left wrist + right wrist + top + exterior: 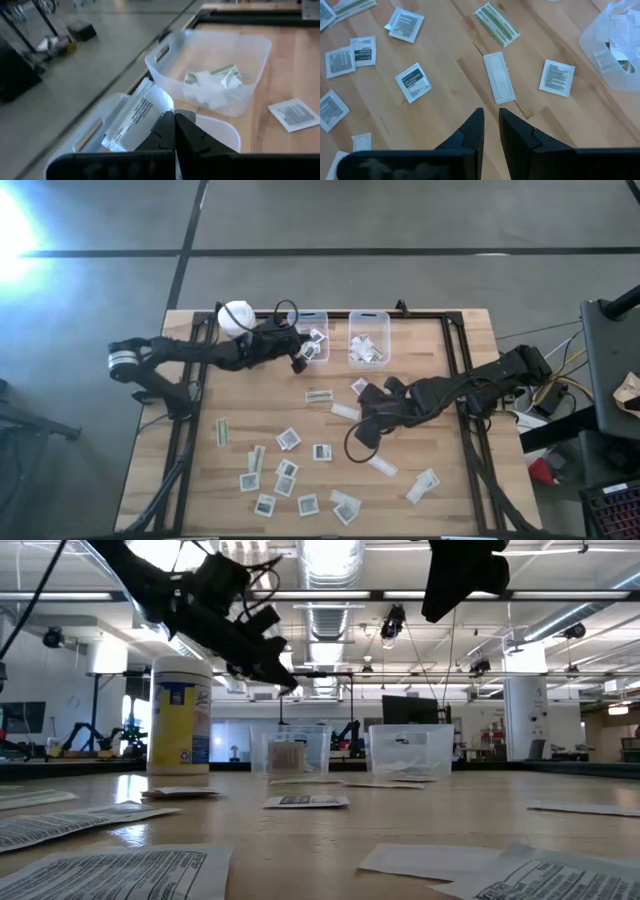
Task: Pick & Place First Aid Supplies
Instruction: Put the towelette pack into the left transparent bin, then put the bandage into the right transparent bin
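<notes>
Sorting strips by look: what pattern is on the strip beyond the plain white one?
Green lengthwise stripes on white; right wrist view.

One camera looks straight down on the whole desk [440, 470]. Another sits at desk-top level, facing the room. Each wrist camera looks closely past its own fingers. High, low and left wrist views share the two clear bins [369, 340].

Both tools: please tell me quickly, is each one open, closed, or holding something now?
Left tool: closed on a white packet, above a clear bin.
Right tool: slightly open, empty, above the table.
</notes>
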`<state>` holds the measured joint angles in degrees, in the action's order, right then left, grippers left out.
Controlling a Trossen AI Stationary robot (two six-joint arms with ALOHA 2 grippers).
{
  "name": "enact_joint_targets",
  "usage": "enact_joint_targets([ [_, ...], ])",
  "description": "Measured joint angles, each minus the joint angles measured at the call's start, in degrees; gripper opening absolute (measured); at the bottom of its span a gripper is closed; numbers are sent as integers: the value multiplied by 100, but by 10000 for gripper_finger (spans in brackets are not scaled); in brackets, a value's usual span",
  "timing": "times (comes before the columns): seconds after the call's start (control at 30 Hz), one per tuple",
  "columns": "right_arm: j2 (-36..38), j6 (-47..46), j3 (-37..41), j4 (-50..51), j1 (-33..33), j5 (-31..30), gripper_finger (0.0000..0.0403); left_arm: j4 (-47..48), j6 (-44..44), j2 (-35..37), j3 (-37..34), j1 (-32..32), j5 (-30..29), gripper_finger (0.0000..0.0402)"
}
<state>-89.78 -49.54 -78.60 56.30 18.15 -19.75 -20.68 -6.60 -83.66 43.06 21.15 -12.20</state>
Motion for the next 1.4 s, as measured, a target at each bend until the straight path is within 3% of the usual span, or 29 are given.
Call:
enact_joint_targets([
  [0.33,0,-1,85,-8,0,2,56,935,412,-788,722,82,54,0],
  [0.57,0,-226,240,-11,0,5,56,2074,554,-993,1167,130,47,0],
  [0.8,0,-420,362,-5,0,31,56,2377,624,-1051,1213,130,36,9],
  [1.23,0,-635,362,-10,28,76,56,2584,623,-897,1330,124,65,132],
  [1.4,0,-658,363,-9,108,92,56,3164,473,-623,1441,100,63,152],
])
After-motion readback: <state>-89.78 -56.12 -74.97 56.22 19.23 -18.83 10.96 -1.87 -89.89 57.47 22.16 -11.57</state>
